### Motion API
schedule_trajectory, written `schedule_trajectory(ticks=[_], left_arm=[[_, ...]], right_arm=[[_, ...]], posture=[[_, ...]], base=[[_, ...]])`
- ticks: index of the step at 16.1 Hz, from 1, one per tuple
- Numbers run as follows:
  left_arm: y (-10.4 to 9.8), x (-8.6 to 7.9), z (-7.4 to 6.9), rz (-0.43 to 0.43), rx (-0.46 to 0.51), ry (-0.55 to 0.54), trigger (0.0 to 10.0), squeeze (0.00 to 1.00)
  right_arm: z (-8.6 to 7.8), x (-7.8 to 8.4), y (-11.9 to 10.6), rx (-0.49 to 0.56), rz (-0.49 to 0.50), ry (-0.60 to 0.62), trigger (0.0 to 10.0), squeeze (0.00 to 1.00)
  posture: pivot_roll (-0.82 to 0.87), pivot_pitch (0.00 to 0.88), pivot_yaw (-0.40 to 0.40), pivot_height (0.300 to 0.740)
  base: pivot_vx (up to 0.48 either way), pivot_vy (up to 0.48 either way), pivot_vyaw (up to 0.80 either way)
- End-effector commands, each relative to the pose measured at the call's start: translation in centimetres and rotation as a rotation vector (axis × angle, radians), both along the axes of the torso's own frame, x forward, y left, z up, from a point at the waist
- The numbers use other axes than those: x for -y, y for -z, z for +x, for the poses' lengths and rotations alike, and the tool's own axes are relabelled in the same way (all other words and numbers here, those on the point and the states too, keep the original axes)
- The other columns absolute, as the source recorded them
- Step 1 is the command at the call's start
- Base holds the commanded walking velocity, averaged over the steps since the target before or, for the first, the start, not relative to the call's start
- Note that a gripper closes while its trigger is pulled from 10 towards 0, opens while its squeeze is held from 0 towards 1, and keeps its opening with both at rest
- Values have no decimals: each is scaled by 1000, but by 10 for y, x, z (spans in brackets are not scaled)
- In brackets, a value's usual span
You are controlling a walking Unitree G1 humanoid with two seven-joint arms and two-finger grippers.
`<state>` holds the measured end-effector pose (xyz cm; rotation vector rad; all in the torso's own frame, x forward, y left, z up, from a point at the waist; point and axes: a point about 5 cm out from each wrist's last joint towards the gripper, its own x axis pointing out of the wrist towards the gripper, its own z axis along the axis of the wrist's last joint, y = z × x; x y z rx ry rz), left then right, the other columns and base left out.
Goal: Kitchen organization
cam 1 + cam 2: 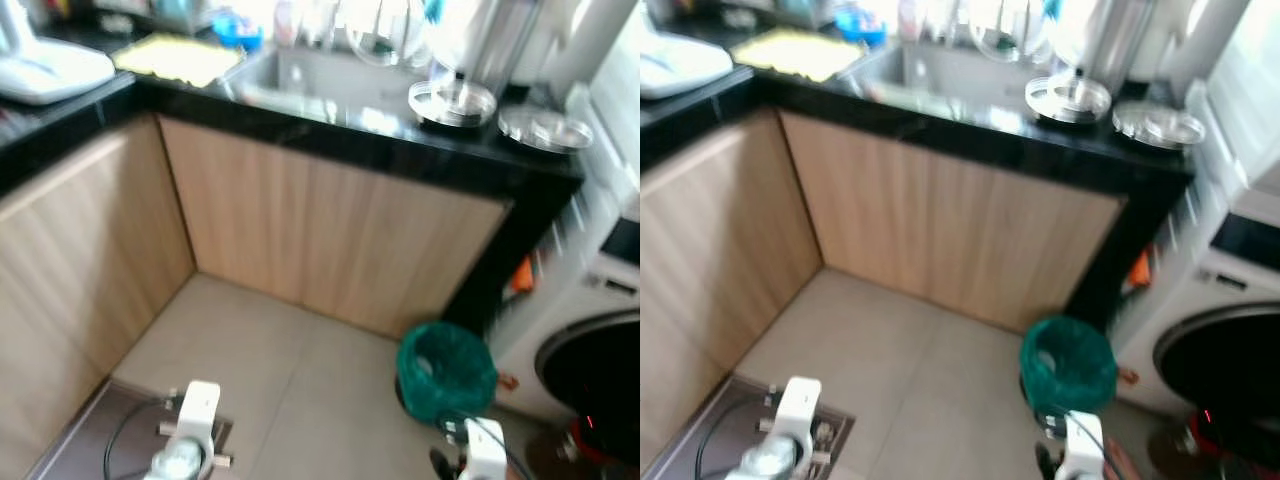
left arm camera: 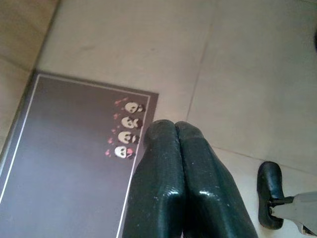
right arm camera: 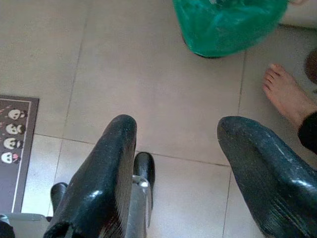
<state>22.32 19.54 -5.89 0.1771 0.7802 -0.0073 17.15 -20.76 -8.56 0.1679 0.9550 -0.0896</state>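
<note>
Over the floor mat, the left gripper (image 2: 178,130) hangs shut and empty, the right gripper (image 3: 173,144) near the green bin wide open and empty, probably because nothing is picked yet.

Both eye views look forward and down from the head into the corner of the kitchen (image 1: 330,135), the right eye sitting slightly to the side of the left; both take in the green bin (image 1: 446,368) and the floor mat (image 1: 715,440). Each wrist view looks steeply down at the floor from close above; both share the mat (image 2: 64,163), and the right wrist view also catches the bin (image 3: 228,25).
</note>
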Motion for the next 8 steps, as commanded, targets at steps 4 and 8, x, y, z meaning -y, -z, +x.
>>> schedule_trajectory(ticks=[4,8], left_arm=[[1,-11,-4,17,-22,-46,10000,0],[2,-13,-5,17,-24,-49,10000,0]], right_arm=[[5,1,-2,24,2,10,10000,0],[7,-10,-2,19,-1,-33,10000,0]], posture=[[56,0,-77,740],[55,0,-69,740]], base=[[0,0,0],[64,0,114]])
